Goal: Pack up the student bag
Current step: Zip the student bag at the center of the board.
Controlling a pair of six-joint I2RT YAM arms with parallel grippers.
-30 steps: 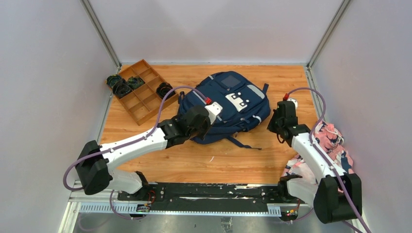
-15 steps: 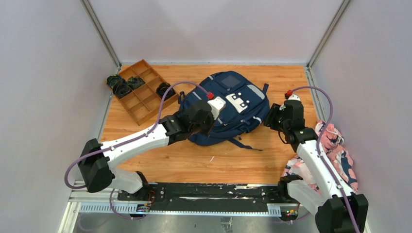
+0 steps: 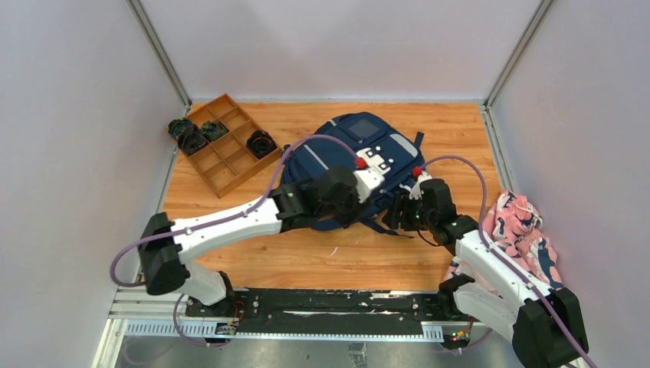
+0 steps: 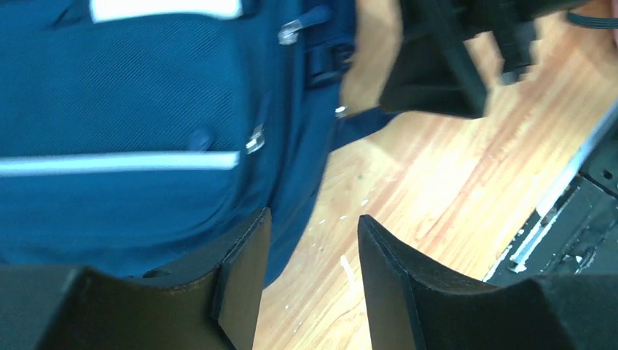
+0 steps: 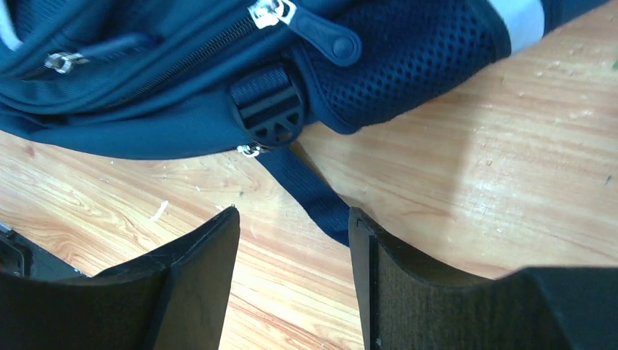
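Observation:
The student bag (image 3: 360, 149), navy with light grey stripes, lies flat on the wooden table's middle back. My left gripper (image 4: 312, 219) hovers open over the bag's near edge (image 4: 131, 109), with nothing between its fingers. In the top view the left gripper (image 3: 356, 208) sits close to the right gripper (image 3: 396, 215). My right gripper (image 5: 294, 213) is open and empty above bare wood, just in front of the bag (image 5: 182, 87). A black buckle (image 5: 268, 109) and a dark strap (image 5: 310, 191) lie ahead of it; the strap runs to its right finger.
A wooden divided tray (image 3: 230, 165) stands at the back left with dark cable bundles (image 3: 192, 138) in some cells. A pink-and-navy cloth bundle (image 3: 527, 238) lies at the table's right edge. The black mounting rail (image 3: 329, 303) runs along the near edge.
Both grippers have gone from shut to open. The left arm swung right along the bag's near edge; the right arm moved left and down toward the bag's near right corner.

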